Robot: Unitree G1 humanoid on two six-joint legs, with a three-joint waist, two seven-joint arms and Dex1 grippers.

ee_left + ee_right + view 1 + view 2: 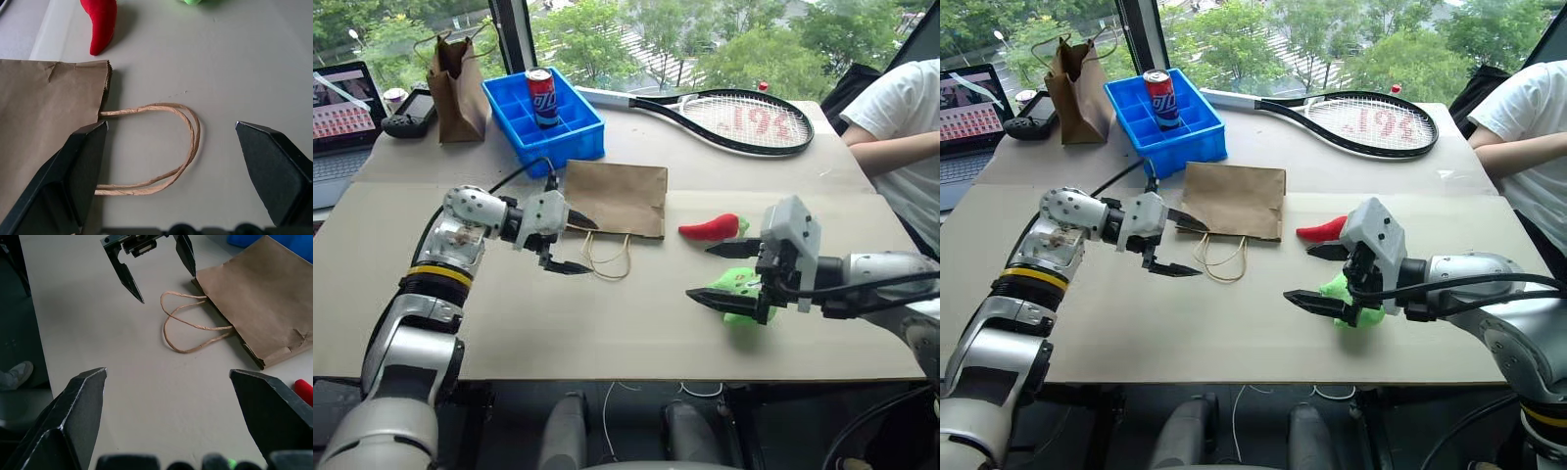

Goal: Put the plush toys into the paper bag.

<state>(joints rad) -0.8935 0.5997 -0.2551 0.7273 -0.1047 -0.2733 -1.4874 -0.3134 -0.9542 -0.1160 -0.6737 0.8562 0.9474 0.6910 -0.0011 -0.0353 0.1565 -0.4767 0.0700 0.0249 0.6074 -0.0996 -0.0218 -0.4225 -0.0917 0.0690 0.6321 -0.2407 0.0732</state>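
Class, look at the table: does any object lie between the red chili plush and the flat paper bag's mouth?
Nothing visible does. Bare table separates the chili from the paper bag, whose mouth and twine handles face the robot.

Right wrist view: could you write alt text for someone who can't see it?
A wide brown paper bag lies flat on a pale table, its twine handles looped toward the robot's open left gripper. In the foreground the right gripper spreads two black fingers over bare table, with a red chili plush at the edge.
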